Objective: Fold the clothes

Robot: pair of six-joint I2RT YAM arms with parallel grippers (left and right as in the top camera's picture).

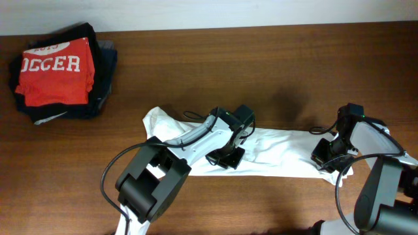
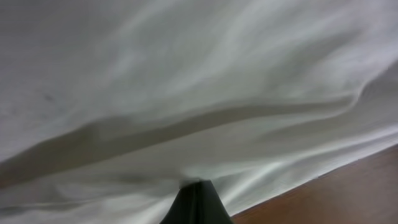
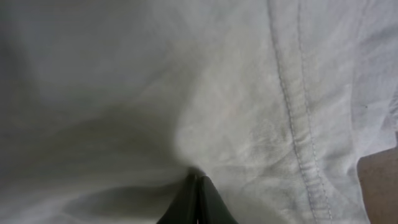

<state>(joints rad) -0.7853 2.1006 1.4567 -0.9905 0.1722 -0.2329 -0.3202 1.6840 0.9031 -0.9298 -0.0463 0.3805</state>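
Observation:
A white garment (image 1: 281,151) lies stretched in a long band across the brown table. My left gripper (image 1: 225,158) is down on its middle, shut on a pinch of the white cloth (image 2: 186,112); its closed fingertips (image 2: 194,190) press into the fabric. My right gripper (image 1: 324,158) is at the garment's right end, shut on the cloth near a stitched hem (image 3: 292,106); its fingertips (image 3: 196,180) meet in a fold.
A stack of folded clothes (image 1: 62,72), topped by a red shirt with white letters, sits at the back left corner. Bare table wood (image 1: 274,59) lies behind the garment and along the front edge (image 2: 348,186).

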